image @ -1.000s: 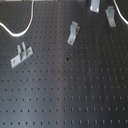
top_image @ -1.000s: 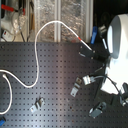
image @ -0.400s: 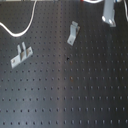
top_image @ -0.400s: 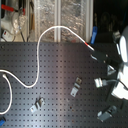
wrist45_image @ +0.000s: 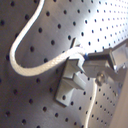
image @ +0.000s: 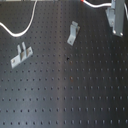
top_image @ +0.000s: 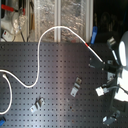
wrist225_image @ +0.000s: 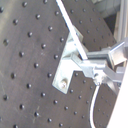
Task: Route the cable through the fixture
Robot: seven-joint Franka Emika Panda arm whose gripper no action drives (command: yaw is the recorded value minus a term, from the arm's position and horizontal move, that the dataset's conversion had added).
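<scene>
The white cable (top_image: 54, 30) runs from the second exterior view's left edge, arches over the back of the black perforated board (top_image: 50, 70) and ends at my gripper (top_image: 95, 54). The gripper is shut on the cable near its red-marked end (top_image: 88, 45). In the first exterior view the gripper (image: 117, 20) hangs at the top right and the cable (image: 27, 27) curves at the top left. In the first wrist view the cable (wrist45_image: 35, 65) lies pinched at the fingers (wrist45_image: 102, 62), just over a metal clip (wrist45_image: 70, 87). The clip (wrist225_image: 69, 65) and thin cable (wrist225_image: 67, 25) also show in the second wrist view.
Three metal clips stand on the board: one near the middle (image: 73, 34) (top_image: 76, 87), one toward the first exterior view's left (image: 20, 55) (top_image: 37, 104), one by the gripper. The white robot body (top_image: 121, 65) fills the second exterior view's right. Clutter lies behind the board (top_image: 12, 20).
The gripper has moved toward the first exterior view's right with the cable end in it. The cable's arch has been drawn along with it. The clips have not moved.
</scene>
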